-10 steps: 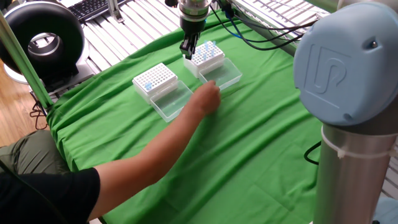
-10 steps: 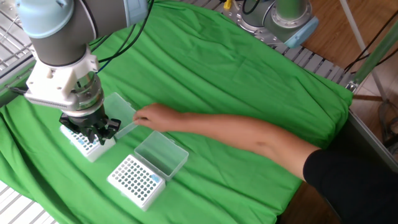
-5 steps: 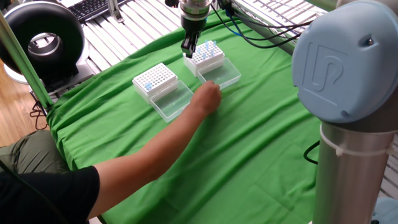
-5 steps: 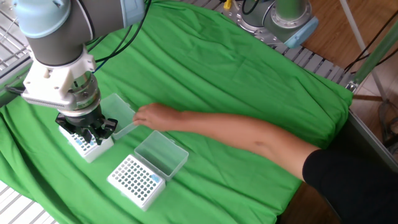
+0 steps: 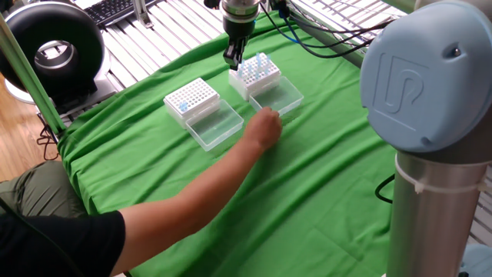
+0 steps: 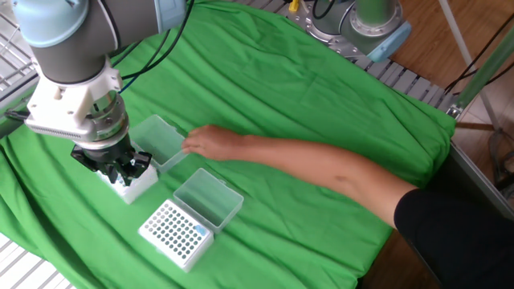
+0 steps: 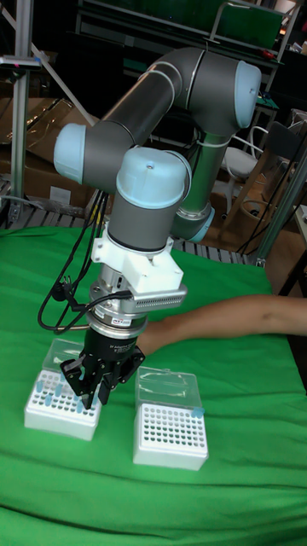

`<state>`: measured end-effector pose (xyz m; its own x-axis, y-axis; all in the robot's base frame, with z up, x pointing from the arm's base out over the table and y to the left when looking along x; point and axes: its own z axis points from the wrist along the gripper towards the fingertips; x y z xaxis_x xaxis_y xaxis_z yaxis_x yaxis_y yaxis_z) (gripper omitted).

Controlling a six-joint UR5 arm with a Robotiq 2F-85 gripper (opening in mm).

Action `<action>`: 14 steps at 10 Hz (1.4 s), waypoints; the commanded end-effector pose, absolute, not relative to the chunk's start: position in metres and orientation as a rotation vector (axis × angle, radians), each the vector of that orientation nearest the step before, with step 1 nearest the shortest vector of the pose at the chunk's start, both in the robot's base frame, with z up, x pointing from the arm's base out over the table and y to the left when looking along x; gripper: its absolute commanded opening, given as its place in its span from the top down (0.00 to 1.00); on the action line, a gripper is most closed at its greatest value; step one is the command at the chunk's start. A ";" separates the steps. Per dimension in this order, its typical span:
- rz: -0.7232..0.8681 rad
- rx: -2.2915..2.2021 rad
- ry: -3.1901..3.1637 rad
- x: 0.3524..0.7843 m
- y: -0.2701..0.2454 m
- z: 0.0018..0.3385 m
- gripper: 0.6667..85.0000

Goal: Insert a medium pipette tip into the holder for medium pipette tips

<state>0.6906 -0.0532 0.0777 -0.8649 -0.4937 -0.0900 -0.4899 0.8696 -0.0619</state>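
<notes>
Two alike white racks with open clear lids lie on the green cloth. The holder for medium pipette tips [image 5: 256, 71] [image 6: 138, 185] [image 7: 58, 411] has several blue tips standing in it. My gripper [image 5: 231, 56] [image 6: 119, 166] [image 7: 96, 391] hangs just above that holder's edge, pointing down. Its fingers stand close together, and no pipette tip shows between them. The holder's lid [image 5: 278, 95] [image 6: 157, 141] lies flat beside it. A person's hand [image 5: 265, 126] [image 6: 206, 141] rests at that lid.
The second rack [image 5: 191, 98] [image 6: 174, 233] [image 7: 170, 436] with its lid [image 5: 216, 125] [image 6: 209, 197] lies beside the holder. The person's forearm [image 5: 192, 196] [image 6: 321, 170] stretches across the cloth. My own arm stands at the right.
The person's hand has slid the holder and its lid sideways across the cloth. My gripper has stayed almost in place, so it now stands at the holder's edge.
</notes>
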 end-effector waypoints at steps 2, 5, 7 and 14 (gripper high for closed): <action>-0.023 -0.744 2.945 0.689 -0.049 0.078 0.65; -0.020 -0.741 2.935 0.693 -0.047 0.075 0.65; -0.019 -0.736 2.933 0.694 -0.046 0.074 0.66; -0.008 -0.708 2.958 0.688 -0.044 0.072 0.67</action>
<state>0.6907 -0.0450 0.0709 -0.8801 -0.4640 -0.1007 -0.4627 0.8857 -0.0376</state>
